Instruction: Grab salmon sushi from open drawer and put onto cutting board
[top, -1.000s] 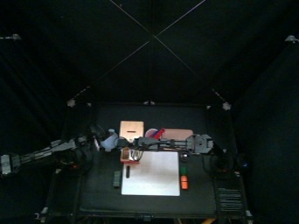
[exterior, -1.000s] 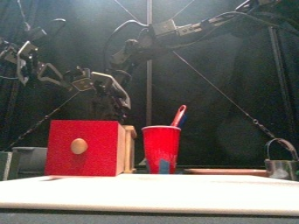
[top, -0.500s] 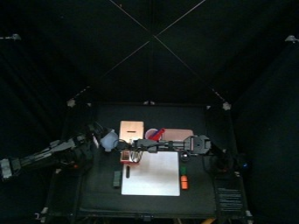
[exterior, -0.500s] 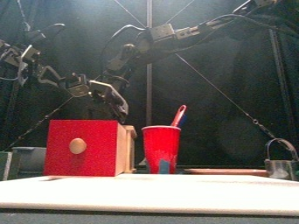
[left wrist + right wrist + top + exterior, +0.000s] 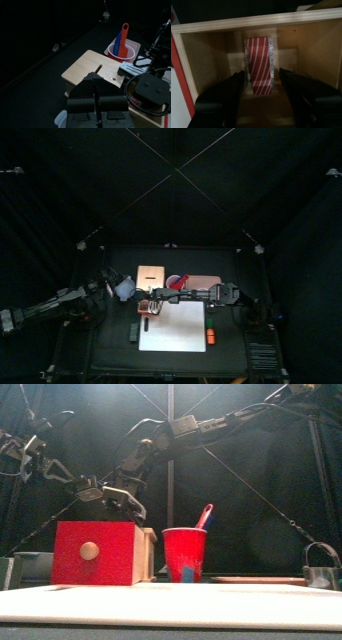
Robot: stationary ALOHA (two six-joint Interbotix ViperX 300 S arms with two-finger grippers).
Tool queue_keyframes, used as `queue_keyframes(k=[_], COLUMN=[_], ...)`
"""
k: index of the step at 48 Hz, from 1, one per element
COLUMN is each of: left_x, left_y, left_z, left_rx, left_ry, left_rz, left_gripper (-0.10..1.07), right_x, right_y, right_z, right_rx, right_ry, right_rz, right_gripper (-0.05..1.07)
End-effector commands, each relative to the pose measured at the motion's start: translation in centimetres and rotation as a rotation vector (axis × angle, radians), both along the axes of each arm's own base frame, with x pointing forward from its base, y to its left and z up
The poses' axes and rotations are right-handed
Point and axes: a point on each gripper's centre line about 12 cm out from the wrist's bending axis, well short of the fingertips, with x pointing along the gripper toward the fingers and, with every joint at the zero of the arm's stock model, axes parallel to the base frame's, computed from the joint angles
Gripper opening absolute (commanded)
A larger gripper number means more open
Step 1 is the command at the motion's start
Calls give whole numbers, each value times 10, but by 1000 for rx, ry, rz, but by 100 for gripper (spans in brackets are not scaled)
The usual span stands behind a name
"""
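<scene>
Your right gripper [image 5: 256, 95] hovers with its jaws spread wide and holding nothing, aimed into the open drawer [image 5: 211, 55] of the wooden box; you are at the reaching step, before any grasp; the salmon sushi [image 5: 258, 64], a red-and-white striped oblong, stands directly ahead between the two jaws, not yet touched; next, ease forward until the jaws flank it, then close; the drawer's side walls sit close outside each jaw and could catch them; the cutting board [image 5: 175, 328] waits near the box; a red cup [image 5: 183, 554] stands beside the box; your left gripper [image 5: 97, 102] rests off to the side, jaws together.
</scene>
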Motion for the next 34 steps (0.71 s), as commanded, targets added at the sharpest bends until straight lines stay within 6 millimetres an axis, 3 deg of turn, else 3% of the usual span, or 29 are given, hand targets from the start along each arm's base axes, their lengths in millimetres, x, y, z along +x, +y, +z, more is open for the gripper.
queue_keyframes(k=[1,14,18,22,34], left_x=[1,1,2,2,3], left_y=[2,2,2,2,2], left_z=[5,6,7,8,12], left_rx=[5,5,2,4,8], left_ry=[-11,-15,-18,-21,-29], left_rz=[4,4,5,5,5], left_gripper=[2,2,2,2,2], right_x=[4,4,4,2,-9], right_y=[-5,-5,-3,-2,-1], right_z=[22,25,31,45,112], right_rx=[-9,-12,-13,-10,-16], right_ry=[-51,-57,-65,-76,-177], right_rz=[-6,-9,-7,-15,-25], right_gripper=[87,67,65,65,65])
